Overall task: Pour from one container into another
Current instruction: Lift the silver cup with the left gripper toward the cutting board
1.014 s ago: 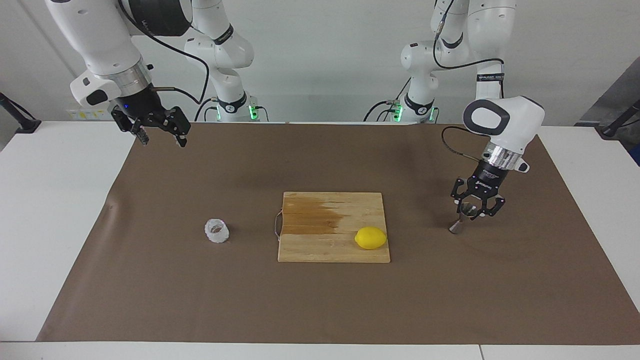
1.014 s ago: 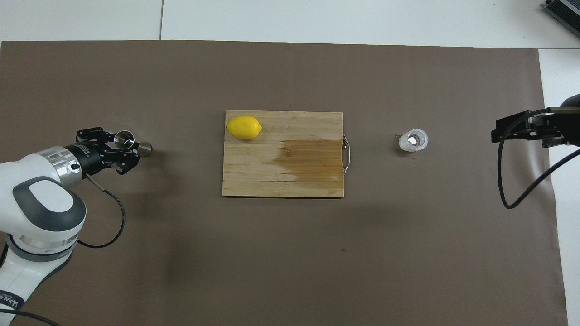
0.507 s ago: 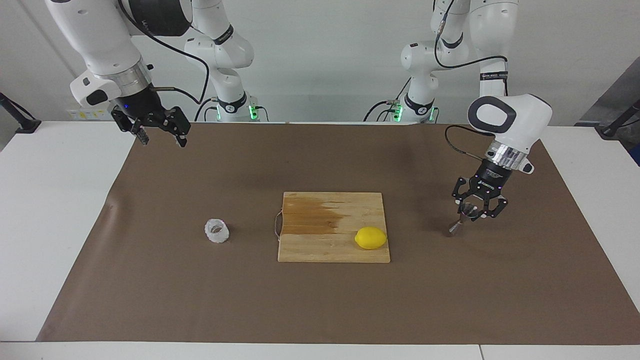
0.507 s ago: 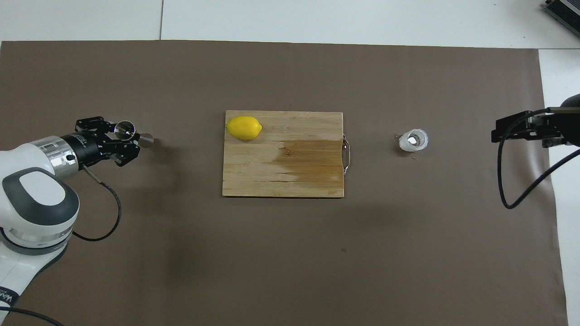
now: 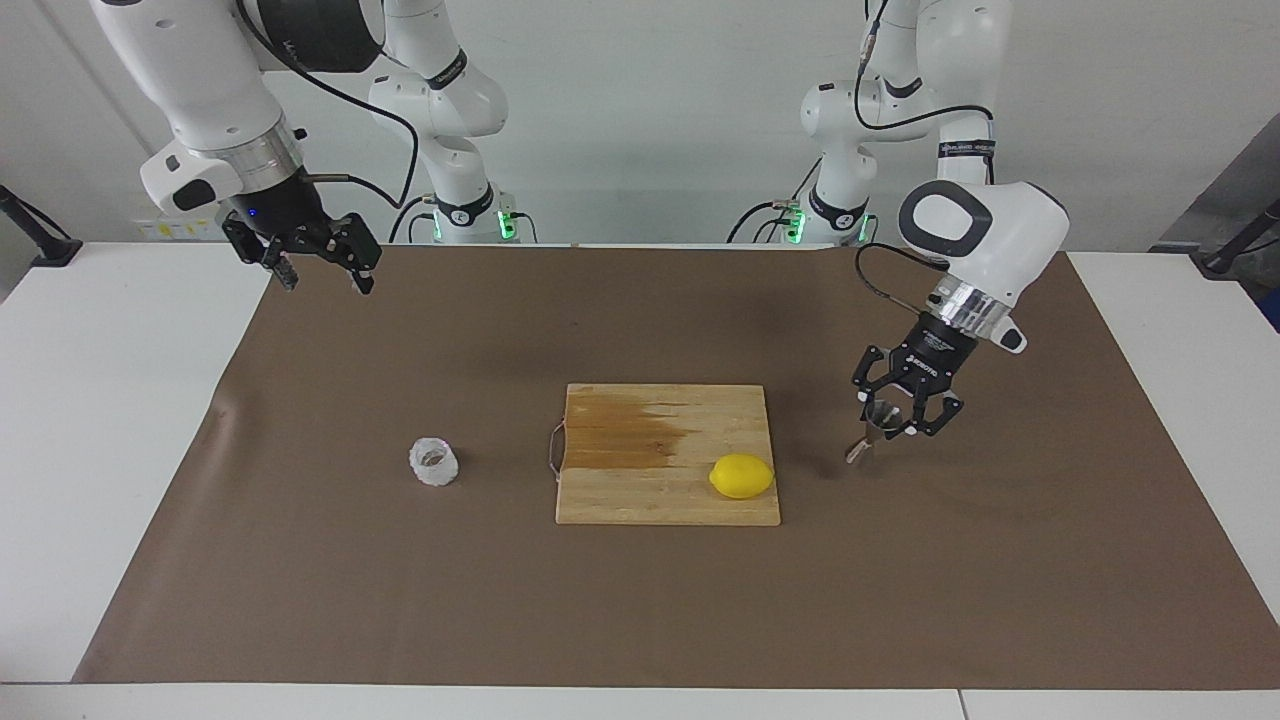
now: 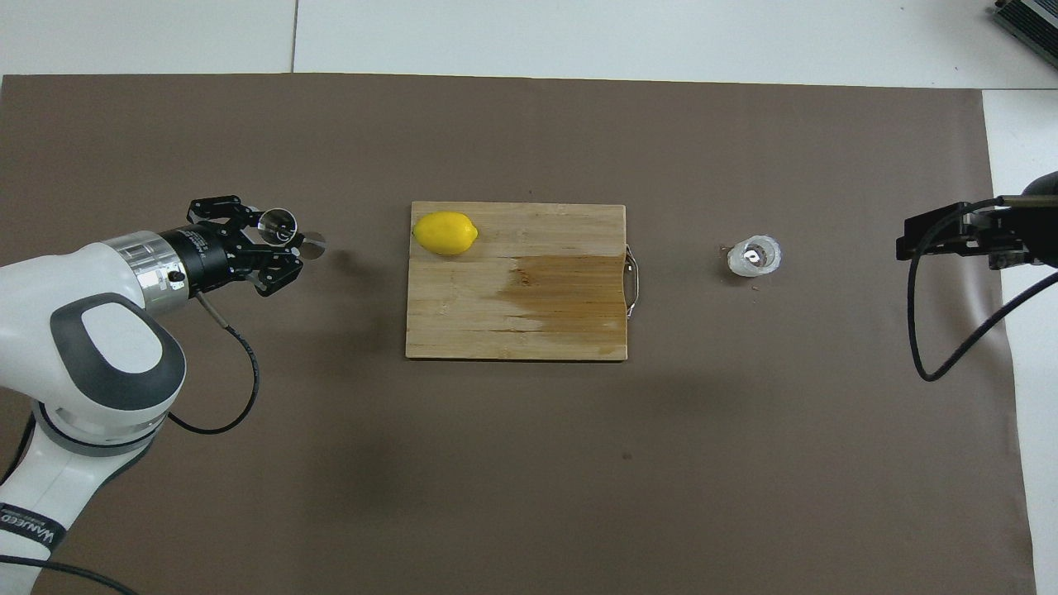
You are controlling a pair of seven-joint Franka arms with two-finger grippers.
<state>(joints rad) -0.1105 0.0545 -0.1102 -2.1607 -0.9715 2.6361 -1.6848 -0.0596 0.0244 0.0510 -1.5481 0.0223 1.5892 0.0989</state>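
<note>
The small steel jigger [image 5: 868,437] [image 6: 287,230] hangs tilted a little above the brown mat, with my left gripper [image 5: 893,424] [image 6: 279,241] shut on its upper cone. It is beside the cutting board, toward the left arm's end of the table. The squat faceted glass cup [image 5: 434,462] [image 6: 754,255] stands alone on the mat beside the board, toward the right arm's end. My right gripper [image 5: 327,283] [image 6: 909,235] waits open and empty, raised over the mat's edge at the right arm's end.
A wooden cutting board [image 5: 640,495] [image 6: 512,330] with a dark wet patch and a wire handle lies mid-table. A yellow lemon [image 5: 741,476] [image 6: 445,232] sits on its corner closest to the jigger. The brown mat [image 5: 640,610] covers most of the white table.
My left gripper has carried the jigger along the table toward the cutting board and lemon. The right arm and the glass cup have not moved.
</note>
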